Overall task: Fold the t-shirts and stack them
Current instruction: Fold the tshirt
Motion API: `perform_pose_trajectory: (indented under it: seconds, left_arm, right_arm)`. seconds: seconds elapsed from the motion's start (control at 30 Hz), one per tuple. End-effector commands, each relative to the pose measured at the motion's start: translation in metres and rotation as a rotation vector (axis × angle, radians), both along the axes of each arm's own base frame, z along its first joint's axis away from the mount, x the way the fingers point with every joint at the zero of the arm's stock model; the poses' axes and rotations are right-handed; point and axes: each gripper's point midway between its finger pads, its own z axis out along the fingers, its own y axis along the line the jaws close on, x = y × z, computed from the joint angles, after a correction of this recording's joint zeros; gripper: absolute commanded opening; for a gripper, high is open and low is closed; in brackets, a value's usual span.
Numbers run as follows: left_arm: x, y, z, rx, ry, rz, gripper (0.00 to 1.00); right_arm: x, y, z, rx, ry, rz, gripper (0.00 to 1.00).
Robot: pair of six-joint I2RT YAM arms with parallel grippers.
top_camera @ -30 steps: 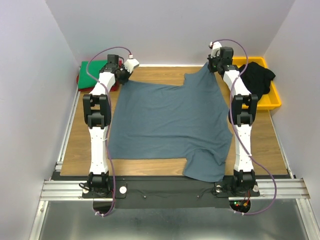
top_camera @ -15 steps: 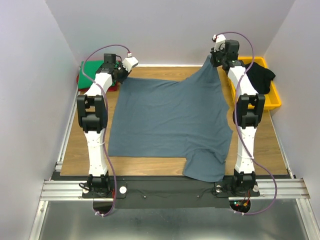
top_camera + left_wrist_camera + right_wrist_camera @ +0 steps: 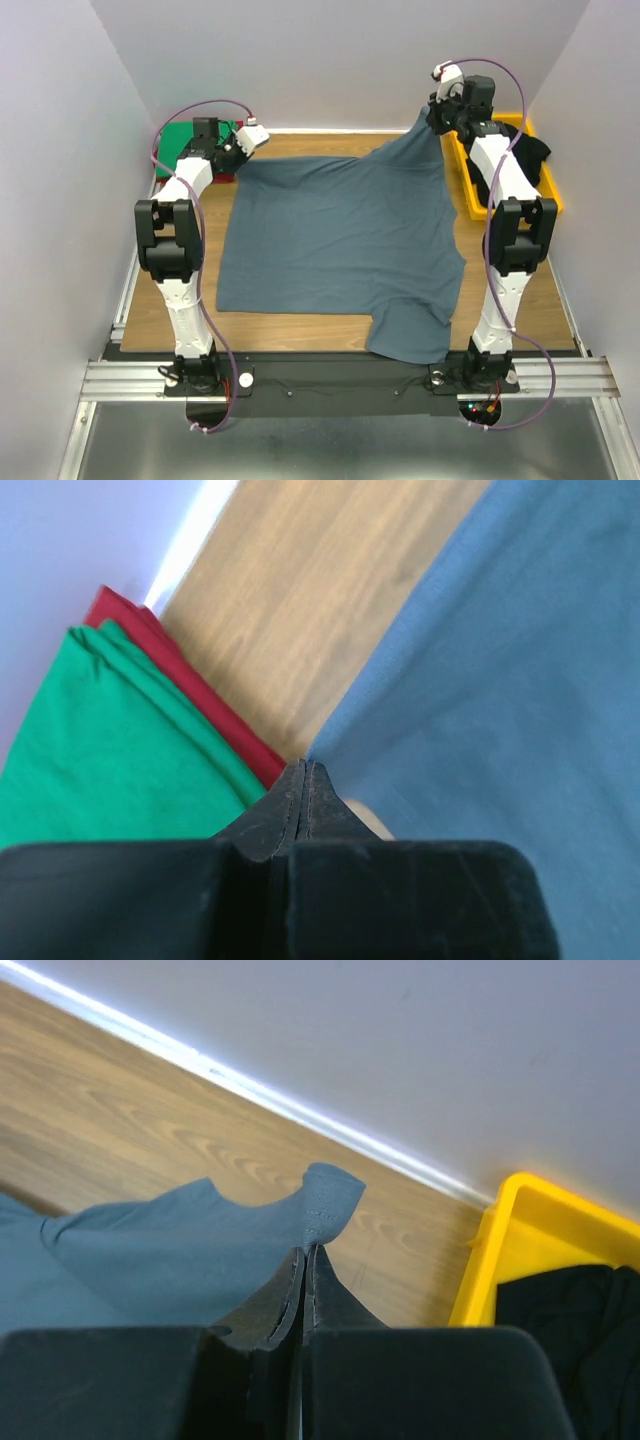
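The slate blue-grey t-shirt lies spread over the wooden table, its near right sleeve hanging over the front edge. My left gripper is shut on its far left corner, raised off the table. My right gripper is shut on its far right corner and holds it lifted above the table. A folded green t-shirt lies on a folded red t-shirt at the far left corner. A black t-shirt lies in the yellow bin.
The yellow bin stands at the far right, beside my right arm. Grey walls close in the back and both sides. Bare wood shows left of the shirt and along the far edge.
Both grippers have moved up with the shirt's far corners. The right corner is lifted higher.
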Motion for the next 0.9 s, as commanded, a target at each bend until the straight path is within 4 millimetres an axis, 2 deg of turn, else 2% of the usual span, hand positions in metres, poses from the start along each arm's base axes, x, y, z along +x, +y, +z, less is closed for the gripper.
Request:
perform_pose_trajectory:
  seconds: [0.0,0.03,0.07,0.13,0.17,0.2,0.23,0.33,0.4,0.57,0.77,0.87]
  left_arm:
    - [-0.013,0.014,0.058,0.017,-0.157,-0.040,0.00]
    - [-0.017,0.015,0.059,0.019,-0.160,-0.043,0.00]
    - [-0.023,0.015,0.052,0.025,-0.148,-0.054,0.00]
    - [-0.030,0.017,0.055,0.029,-0.152,-0.060,0.00]
    - [-0.036,0.017,0.048,0.037,-0.142,-0.075,0.00]
    - [-0.039,0.016,0.050,0.043,-0.148,-0.081,0.00]
    - [-0.045,0.016,0.043,0.046,-0.131,-0.089,0.00]
    - [-0.053,0.015,0.038,0.055,-0.116,-0.107,0.00]
    - [-0.058,0.015,0.032,0.058,-0.099,-0.107,0.00]
    - [-0.072,0.016,0.014,0.065,-0.052,-0.112,0.00]
    - [-0.084,0.020,0.000,0.097,-0.029,-0.113,0.00]
    - [-0.090,0.022,-0.003,0.120,-0.026,-0.116,0.00]
  right_arm:
    - [-0.021,-0.003,0.039,-0.009,-0.078,0.024,0.00]
    - [-0.025,-0.001,0.038,-0.008,-0.073,0.030,0.01]
    - [-0.031,-0.002,0.038,-0.011,-0.070,0.032,0.01]
    - [-0.037,-0.002,0.039,-0.012,-0.066,0.033,0.01]
    - [-0.042,-0.001,0.045,-0.013,-0.077,0.040,0.01]
    - [-0.045,-0.001,0.045,-0.014,-0.073,0.042,0.01]
    - [-0.051,0.000,0.044,-0.014,-0.069,0.050,0.01]
    - [-0.060,0.002,0.039,-0.013,-0.053,0.066,0.01]
    - [-0.066,0.005,0.043,-0.010,-0.055,0.080,0.01]
    - [-0.082,0.007,0.031,-0.021,-0.025,0.106,0.01]
    - [-0.103,0.008,0.015,-0.033,0.016,0.130,0.00]
    - [-0.117,0.007,0.001,-0.046,0.050,0.134,0.01]
